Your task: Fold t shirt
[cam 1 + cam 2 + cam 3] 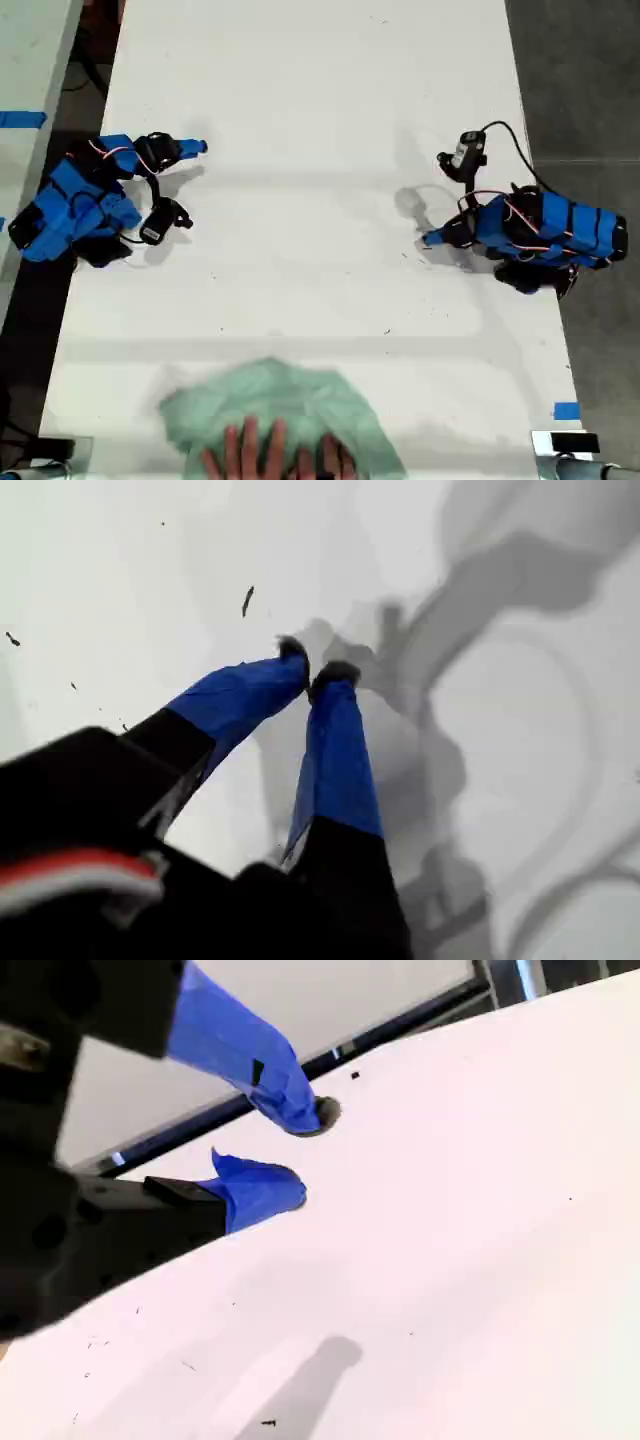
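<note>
The pale mint-green t shirt [275,400] lies rumpled at the near edge of the white table [320,90], at the bottom of the exterior view. A person's two hands [275,455] press on it. My first gripper [428,240] [310,670] is at the exterior view's right, low over bare table, its blue fingertips almost touching with nothing between them. My second gripper [200,148] [295,1155] is at the exterior view's left, with its fingers apart and empty. Both grippers are far from the shirt.
The table's side edges run just behind both arm bases. A second pale surface [30,60] with blue tape [20,119] lies past a dark gap at the exterior view's left. A blue tape mark [566,410] and a dark device [565,442] sit near the exterior view's bottom right.
</note>
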